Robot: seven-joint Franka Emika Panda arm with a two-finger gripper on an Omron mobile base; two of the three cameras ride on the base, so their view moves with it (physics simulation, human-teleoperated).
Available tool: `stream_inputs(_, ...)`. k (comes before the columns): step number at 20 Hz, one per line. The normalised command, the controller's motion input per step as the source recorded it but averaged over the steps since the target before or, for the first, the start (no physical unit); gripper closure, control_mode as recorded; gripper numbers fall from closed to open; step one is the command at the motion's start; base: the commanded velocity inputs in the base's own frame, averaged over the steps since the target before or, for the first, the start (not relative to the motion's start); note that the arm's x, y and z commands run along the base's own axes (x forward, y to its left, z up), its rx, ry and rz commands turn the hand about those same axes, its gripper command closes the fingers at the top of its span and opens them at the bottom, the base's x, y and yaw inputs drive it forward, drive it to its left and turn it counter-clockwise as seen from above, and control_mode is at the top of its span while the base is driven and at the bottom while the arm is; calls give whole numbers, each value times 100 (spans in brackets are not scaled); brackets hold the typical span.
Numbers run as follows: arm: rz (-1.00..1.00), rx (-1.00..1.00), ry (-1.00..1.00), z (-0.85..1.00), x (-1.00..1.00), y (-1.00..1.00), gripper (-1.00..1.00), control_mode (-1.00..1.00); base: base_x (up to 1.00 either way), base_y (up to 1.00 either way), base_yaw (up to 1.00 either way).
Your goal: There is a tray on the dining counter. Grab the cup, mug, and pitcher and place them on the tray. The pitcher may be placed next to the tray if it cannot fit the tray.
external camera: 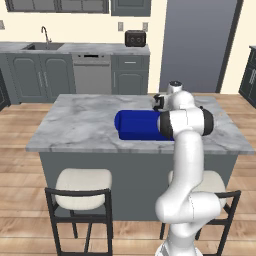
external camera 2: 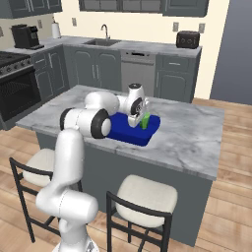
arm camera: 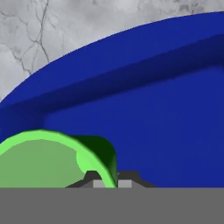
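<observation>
Hand view, cup (arm camera: 48, 159) cut off below, over tray (arm camera: 153, 131)

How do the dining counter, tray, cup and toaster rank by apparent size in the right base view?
1. Dining counter
2. Tray, partly hidden by the arm
3. Toaster, though far from the camera, so its true size is unsure
4. Cup

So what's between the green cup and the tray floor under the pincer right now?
Nothing visible: in the hand view the cup, pinched at its rim by the pincer, sits over bare blue tray. Contact can't be judged.
</observation>
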Motion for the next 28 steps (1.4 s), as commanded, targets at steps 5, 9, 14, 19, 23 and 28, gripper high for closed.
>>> stream_inputs(5,-9,0,5,-25,38,-14,100,-100,0,0,0)
stream_inputs(9,-8,0,7,-27,32,-13,100,-100,0,0,0)
stream_inputs(14,-7,0,7,-30,21,-5,-100,-100,0,0,0)
stream_inputs(19,-5,0,1,-16,-14,-9,-100,-100,0,0,0)
stream_inputs(23,-5,0,-6,0,-50,-1,-100,-100,0,0,0)
stream_inputs(28,-4,0,-13,11,-55,0,-100,-100,0,0,0)
